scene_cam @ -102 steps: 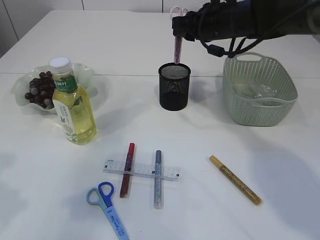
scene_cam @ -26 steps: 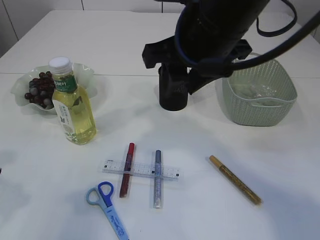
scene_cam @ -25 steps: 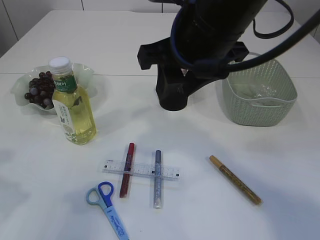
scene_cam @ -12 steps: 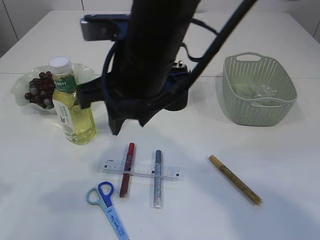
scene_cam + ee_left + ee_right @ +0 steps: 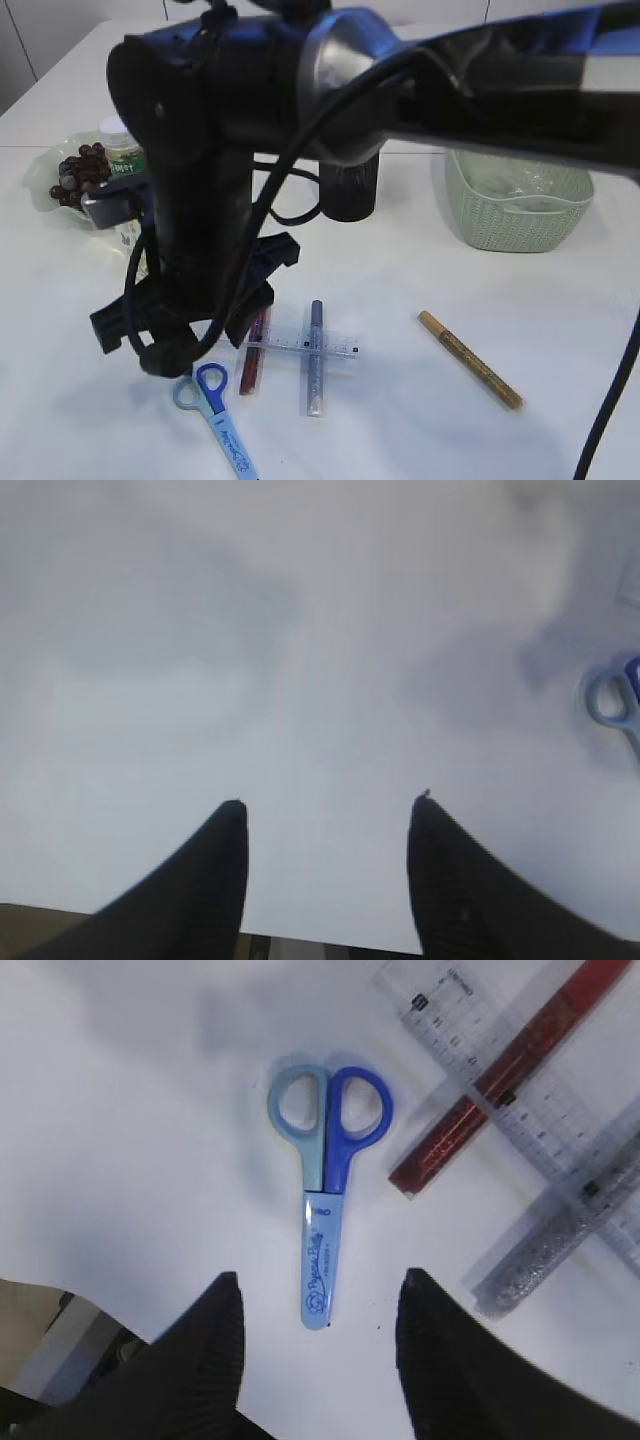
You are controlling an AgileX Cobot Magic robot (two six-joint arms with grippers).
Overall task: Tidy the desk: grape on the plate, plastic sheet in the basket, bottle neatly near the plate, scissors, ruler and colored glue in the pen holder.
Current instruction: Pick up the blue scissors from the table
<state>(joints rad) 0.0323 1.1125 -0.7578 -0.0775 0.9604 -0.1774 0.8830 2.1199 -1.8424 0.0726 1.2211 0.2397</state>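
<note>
Blue scissors (image 5: 325, 1190) lie closed on the white table, handles away from me, with the blade tip between the open jaws of my right gripper (image 5: 320, 1275), which hovers above and holds nothing. In the exterior view the scissors (image 5: 215, 410) lie just below the right arm, which has reached across to the front left. A clear ruler (image 5: 300, 345) lies over a red glue stick (image 5: 255, 350) and a silver one (image 5: 315, 355). My left gripper (image 5: 328, 800) stands open over bare table, with the scissors' handle (image 5: 610, 695) at the right edge. The arm hides most of the bottle (image 5: 120, 140).
A gold glue pen (image 5: 470, 358) lies at the front right. The black mesh pen holder (image 5: 350, 190) stands behind the arm. The green basket (image 5: 515, 215) at the back right holds a clear plastic sheet (image 5: 520, 185). Grapes (image 5: 75, 170) lie on the plate (image 5: 45, 165) at the back left.
The right arm has swung from the pen holder at the back down to the front left, over the scissors. The right gripper has opened; the left stays open.
</note>
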